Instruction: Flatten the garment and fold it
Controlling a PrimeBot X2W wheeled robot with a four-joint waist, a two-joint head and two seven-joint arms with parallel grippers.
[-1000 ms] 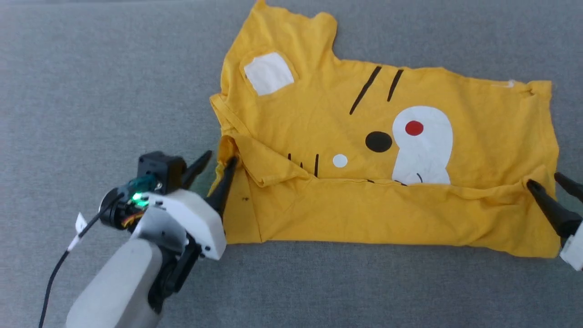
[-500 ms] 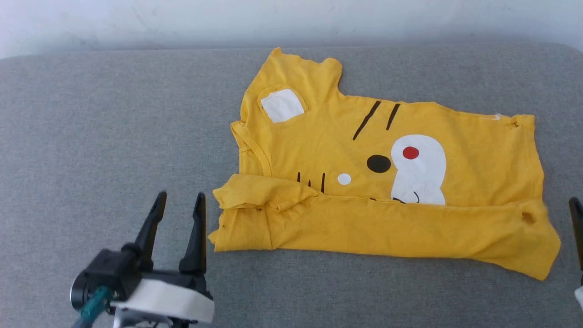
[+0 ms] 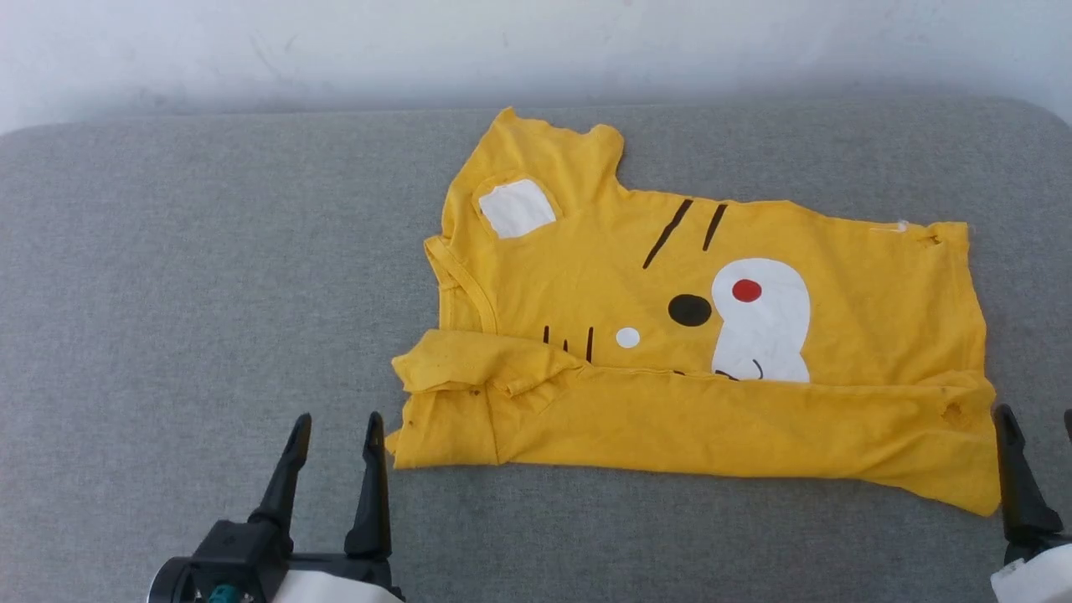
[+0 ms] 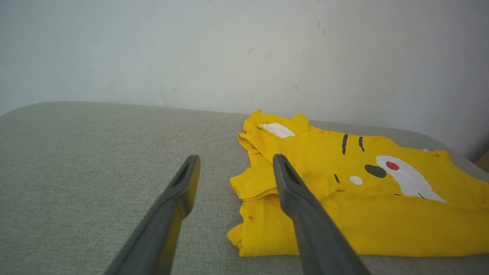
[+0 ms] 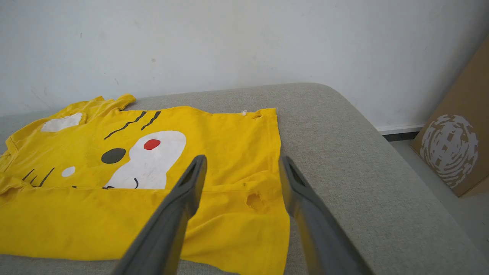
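The garment (image 3: 871, 285) is a bright yellow T-shirt lying flat on the grey cushion, its printed face up. Its near strip is folded over onto the body, covering the bottom of the white patch. My left gripper (image 3: 337, 419) stands open just off the shirt's near left corner, holding nothing. In the left wrist view the left gripper (image 4: 235, 158) points at the folded sleeve of the garment (image 4: 382, 221). My right gripper (image 3: 1036, 412) is open at the shirt's near right corner. In the right wrist view the right gripper (image 5: 242, 158) hovers over the garment (image 5: 221, 130) near a small hole.
The grey cushion (image 3: 167, 293) stretches wide to the left of the shirt and ends at a white wall (image 3: 335, 50). Its right edge (image 5: 382, 160) rounds down to the floor, where a cardboard box (image 5: 454, 149) leans.
My left gripper opened a little wider, moved off the fold's left end and drew back toward me. The right gripper also pulled back off the shirt. The camera tilted up, bringing the wall into view.
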